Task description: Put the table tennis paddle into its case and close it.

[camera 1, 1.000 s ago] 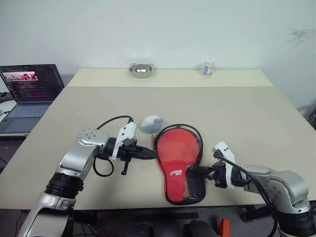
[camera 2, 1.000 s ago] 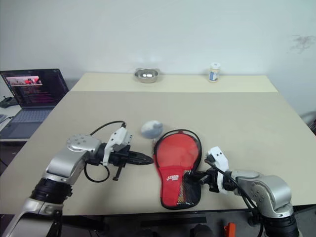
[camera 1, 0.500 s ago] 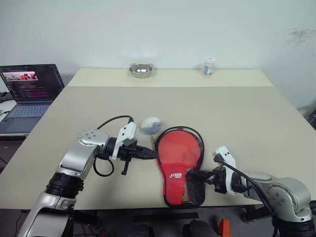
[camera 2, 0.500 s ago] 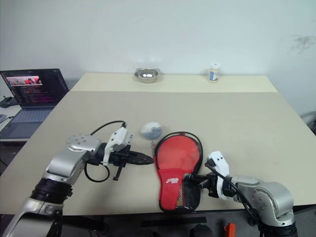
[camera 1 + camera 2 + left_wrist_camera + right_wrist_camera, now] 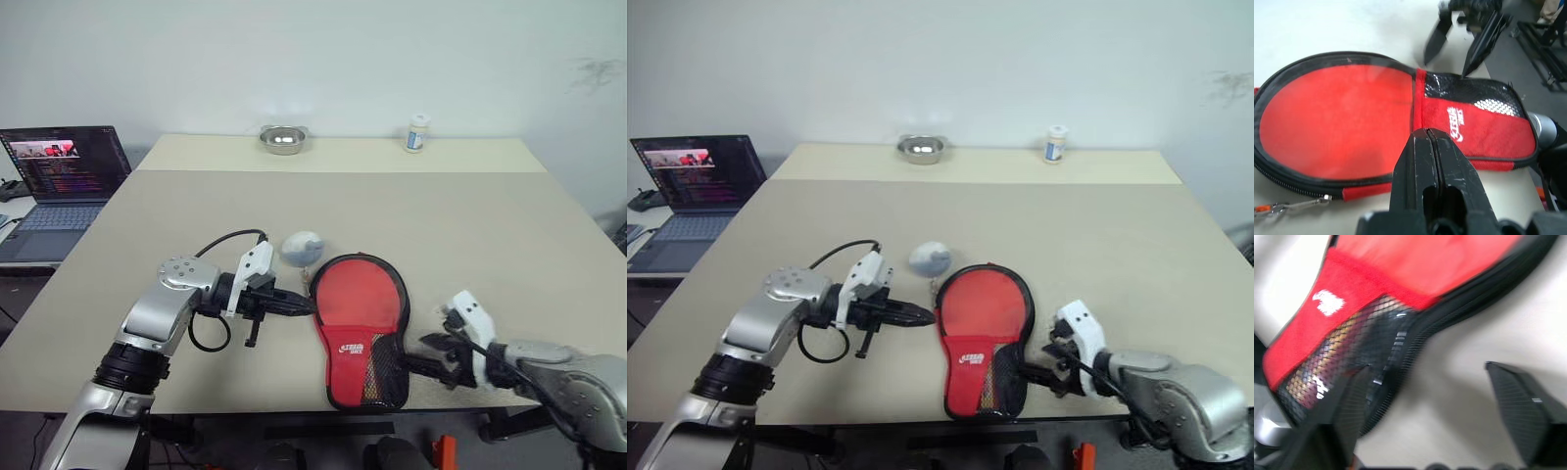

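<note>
Just 1 case on table; left gripper closed at its edge, right gripper apart nearby

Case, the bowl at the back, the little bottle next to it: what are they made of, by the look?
Case: soft fabric, matte red, with a black mesh pocket at the narrow end and a zipper round the edge.
Bowl: looks like metal, silvery and shiny with bright glints.
Bottle: probably plastic, pale and matte with a white cap; too small to be sure.
</note>
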You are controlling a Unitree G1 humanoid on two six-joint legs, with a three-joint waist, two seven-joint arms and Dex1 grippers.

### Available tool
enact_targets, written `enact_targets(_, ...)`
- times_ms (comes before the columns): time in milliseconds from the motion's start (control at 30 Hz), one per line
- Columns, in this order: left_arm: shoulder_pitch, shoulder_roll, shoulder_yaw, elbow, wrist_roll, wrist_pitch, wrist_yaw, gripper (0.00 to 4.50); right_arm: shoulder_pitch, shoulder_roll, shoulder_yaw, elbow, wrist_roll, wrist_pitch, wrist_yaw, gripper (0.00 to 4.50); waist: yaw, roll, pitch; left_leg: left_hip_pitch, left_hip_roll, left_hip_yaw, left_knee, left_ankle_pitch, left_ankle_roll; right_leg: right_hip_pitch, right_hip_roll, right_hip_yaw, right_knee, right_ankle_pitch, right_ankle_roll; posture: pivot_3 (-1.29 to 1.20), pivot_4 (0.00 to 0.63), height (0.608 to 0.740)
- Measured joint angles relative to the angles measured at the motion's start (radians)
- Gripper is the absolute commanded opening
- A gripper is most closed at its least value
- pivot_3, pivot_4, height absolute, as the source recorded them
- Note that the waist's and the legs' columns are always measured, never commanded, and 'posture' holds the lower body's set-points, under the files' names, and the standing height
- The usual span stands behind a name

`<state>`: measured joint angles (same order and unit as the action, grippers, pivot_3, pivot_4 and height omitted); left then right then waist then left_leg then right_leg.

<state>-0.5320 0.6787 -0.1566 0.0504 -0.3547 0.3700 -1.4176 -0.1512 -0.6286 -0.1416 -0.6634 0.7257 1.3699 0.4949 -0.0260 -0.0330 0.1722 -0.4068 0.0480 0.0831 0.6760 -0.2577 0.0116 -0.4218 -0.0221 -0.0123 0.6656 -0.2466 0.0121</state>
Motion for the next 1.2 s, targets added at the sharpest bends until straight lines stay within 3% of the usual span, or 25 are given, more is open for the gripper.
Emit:
enact_targets(200, 0.007, -0.005, 0.005, -0.020, -0.008, 0.038, 0.038, 0.00, -0.128, -0.074, -0.032, 0.002, 0.044, -0.065, 0.077, 4.49, -0.004, 0.000, 0.000, 0.000, 0.000, 0.000, -0.003, 0.000, 0.000, 0.000, 0.001, 0.000, -0.002, 0.000, 0.000, 0.00, 0.150, 0.740)
enact_targets(333, 0.008, -0.006, 0.014, -0.021, -0.018, 0.043, 0.070, 0.18, -0.289, 0.031, 0.088, 0.120, -0.010, -0.183, 0.068, 4.50, -0.007, -0.001, 0.001, 0.001, 0.000, 0.000, -0.004, 0.000, 0.000, -0.001, 0.001, 0.001, -0.002, 0.000, 0.000, 0.00, 0.150, 0.740)
enact_targets(433, 0.006, -0.006, 0.028, -0.020, -0.021, 0.054, 0.097, 0.90, -0.357, 0.141, 0.240, 0.251, -0.101, -0.298, 0.064, 4.50, -0.005, -0.001, 0.001, 0.001, 0.000, 0.000, -0.006, 0.000, 0.000, -0.001, 0.002, 0.001, -0.002, 0.000, 0.000, 0.00, 0.150, 0.740)
enact_targets(533, 0.007, -0.003, 0.042, -0.022, -0.027, 0.073, 0.115, 2.04, -0.366, 0.193, 0.346, 0.375, -0.196, -0.396, 0.066, 4.50, 0.001, -0.001, 0.001, -0.002, -0.002, 0.001, -0.007, 0.000, 0.000, -0.003, 0.001, 0.000, -0.003, 0.000, -0.002, 0.00, 0.150, 0.740)
enact_targets(767, -0.006, -0.012, 0.088, -0.029, -0.051, 0.127, 0.204, 4.48, -0.346, 0.239, 0.421, 0.515, -0.308, -0.519, 0.078, 4.50, 0.004, -0.001, 0.001, -0.010, -0.002, 0.000, -0.001, 0.000, 0.000, -0.009, -0.001, 0.000, -0.002, 0.002, -0.003, 0.00, 0.150, 0.740)
enact_targets(1000, -0.162, -0.083, 0.125, 0.126, -0.011, 0.074, 0.356, 4.48, -0.318, 0.237, 0.436, 0.510, -0.355, -0.567, 0.095, 4.50, 0.002, -0.002, 0.001, -0.008, -0.001, 0.000, 0.001, 0.000, 0.000, -0.007, 0.001, -0.001, 0.000, 0.002, 0.001, 0.00, 0.150, 0.740)
enact_targets(1200, -0.244, -0.105, 0.070, 0.351, 0.090, -0.007, 0.355, 4.48, -0.304, 0.250, 0.437, 0.498, -0.377, -0.576, 0.093, 4.50, -0.001, -0.002, 0.001, -0.008, -0.002, 0.001, 0.001, 0.000, 0.000, -0.007, 0.001, 0.000, -0.001, 0.003, -0.001, 0.00, 0.150, 0.740)
